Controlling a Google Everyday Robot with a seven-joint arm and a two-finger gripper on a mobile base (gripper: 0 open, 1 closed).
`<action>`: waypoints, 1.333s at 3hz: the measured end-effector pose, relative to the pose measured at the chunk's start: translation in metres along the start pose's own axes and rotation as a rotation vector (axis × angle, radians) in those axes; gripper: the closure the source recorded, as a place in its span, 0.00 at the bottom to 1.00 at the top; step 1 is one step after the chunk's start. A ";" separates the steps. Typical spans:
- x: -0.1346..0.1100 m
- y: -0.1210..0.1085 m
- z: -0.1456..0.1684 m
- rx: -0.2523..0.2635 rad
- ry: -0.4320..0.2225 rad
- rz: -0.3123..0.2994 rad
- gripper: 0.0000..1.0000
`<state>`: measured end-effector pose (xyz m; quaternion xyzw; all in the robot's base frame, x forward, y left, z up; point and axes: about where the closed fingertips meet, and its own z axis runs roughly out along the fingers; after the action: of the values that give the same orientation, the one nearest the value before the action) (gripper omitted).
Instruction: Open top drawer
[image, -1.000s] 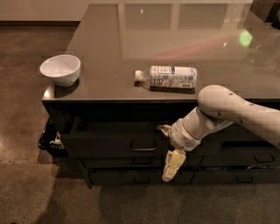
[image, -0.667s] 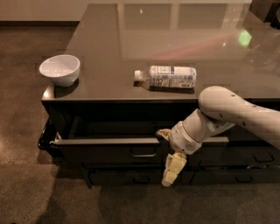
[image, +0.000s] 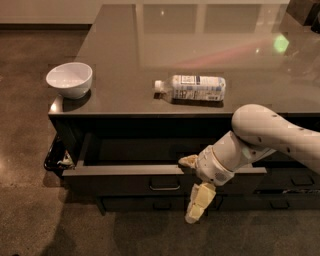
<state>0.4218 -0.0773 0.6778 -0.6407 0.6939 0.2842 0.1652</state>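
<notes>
Pale arm (image: 270, 132) w/ a rounded elbow is cut off at the right edge. It covers the right end of the top drawer (image: 115, 181), so that part of the front and the inside behind it can't be seen. Low down, left of the cabinet, a black thing w/ a whitish bit (image: 59, 159) sits just beside the drawer's corner; can't tell what it is. Below the open drawer a shallower drawer (image: 150, 204) is mostly in shadow, handle barely showing. To the right, dark drawers of another stack (image: 300, 181) are only partly seen behind the arm. Bottle (image: 192, 87) lies on its side on the counter (image: 210, 35), white cap pointing left. Its pale label has blocks of print too small to read; brand not legible. White bowl (image: 70, 79) stands upright near the counter's front-left corner, well apart from the bottle. Counter is glossy, w/ pale reflections and a green spot of light (image: 281, 43) at far right. Top drawer sits directly under the counter edge, pulled out toward the camera. It has a wide dark front w/ a small rectangular loop handle (image: 164, 184) at centre, and the plain dark grey inside shows at left and middle. Gripper (image: 189, 190) is at the drawer front, just right of the handle, spread apart. One cream finger (image: 189, 160) rests on the top lip; the other (image: 199, 202) hangs down in front, past the bottom edge.
</notes>
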 end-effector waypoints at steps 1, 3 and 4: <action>-0.002 0.007 0.007 -0.028 0.003 0.009 0.00; -0.006 0.028 0.004 -0.046 -0.020 0.050 0.00; -0.014 0.068 0.000 -0.031 -0.062 0.111 0.00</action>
<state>0.3571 -0.0648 0.6985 -0.5945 0.7184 0.3234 0.1608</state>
